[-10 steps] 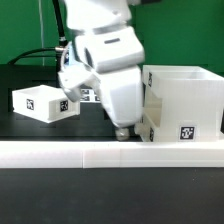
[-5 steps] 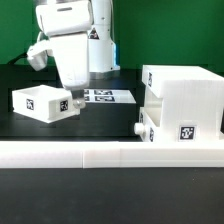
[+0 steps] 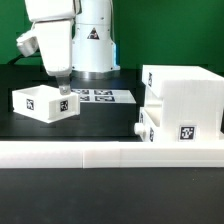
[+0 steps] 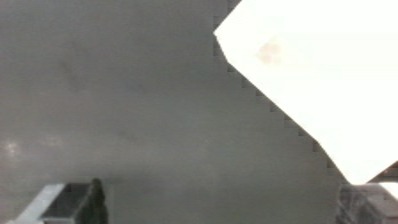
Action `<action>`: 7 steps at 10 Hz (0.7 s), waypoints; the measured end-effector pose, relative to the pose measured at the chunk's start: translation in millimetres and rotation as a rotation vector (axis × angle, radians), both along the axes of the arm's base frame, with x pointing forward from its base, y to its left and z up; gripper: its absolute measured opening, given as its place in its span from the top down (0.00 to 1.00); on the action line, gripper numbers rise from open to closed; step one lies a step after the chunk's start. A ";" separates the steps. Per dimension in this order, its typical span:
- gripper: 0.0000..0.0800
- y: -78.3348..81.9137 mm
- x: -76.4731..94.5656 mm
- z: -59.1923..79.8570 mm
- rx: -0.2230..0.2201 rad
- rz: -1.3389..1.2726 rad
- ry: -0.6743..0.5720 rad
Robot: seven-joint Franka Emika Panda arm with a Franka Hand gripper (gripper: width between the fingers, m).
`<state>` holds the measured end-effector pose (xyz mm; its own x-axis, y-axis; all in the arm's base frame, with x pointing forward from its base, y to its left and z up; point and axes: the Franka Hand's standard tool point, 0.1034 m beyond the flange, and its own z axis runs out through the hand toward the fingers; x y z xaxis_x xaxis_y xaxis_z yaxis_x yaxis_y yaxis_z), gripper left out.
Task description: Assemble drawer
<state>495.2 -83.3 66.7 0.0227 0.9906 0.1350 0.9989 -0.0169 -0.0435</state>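
The small open-topped white box (image 3: 42, 102) lies on the black table at the exterior view's left, its marker facing front. The larger white casing (image 3: 185, 98) stands at the right with a marker low on its front. My gripper (image 3: 62, 89) hangs just above the small box's right end, not touching it. In the wrist view the two fingertips (image 4: 71, 205) stand wide apart with nothing between them. A white corner of the box (image 4: 311, 70) shows beyond the gripper (image 4: 222, 205).
The marker board (image 3: 100, 96) lies flat behind the box, near the robot base. The long low white border wall (image 3: 110, 152) runs along the table's front. A smaller white piece (image 3: 146, 128) sits against the casing's left side.
The arm has swung from beside the casing toward the exterior view's left and now sits above the small box. The box and casing have not moved.
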 end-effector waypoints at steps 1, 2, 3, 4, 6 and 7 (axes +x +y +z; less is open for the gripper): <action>0.19 0.2 0.0 -0.1 -0.003 -0.092 0.013; 0.19 0.5 0.0 -0.2 -0.006 -0.195 0.027; 0.19 0.8 0.0 -0.2 -0.010 -0.297 0.041; 0.19 -1.2 -0.2 -0.5 -0.012 -0.386 0.045; 0.19 -14.0 -12.0 -5.3 -0.014 -0.680 0.043; 0.19 -14.0 -17.4 -7.7 -0.014 -0.795 0.064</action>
<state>477.8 -97.3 59.0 0.7304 0.6761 0.0971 0.6830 -0.7242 -0.0946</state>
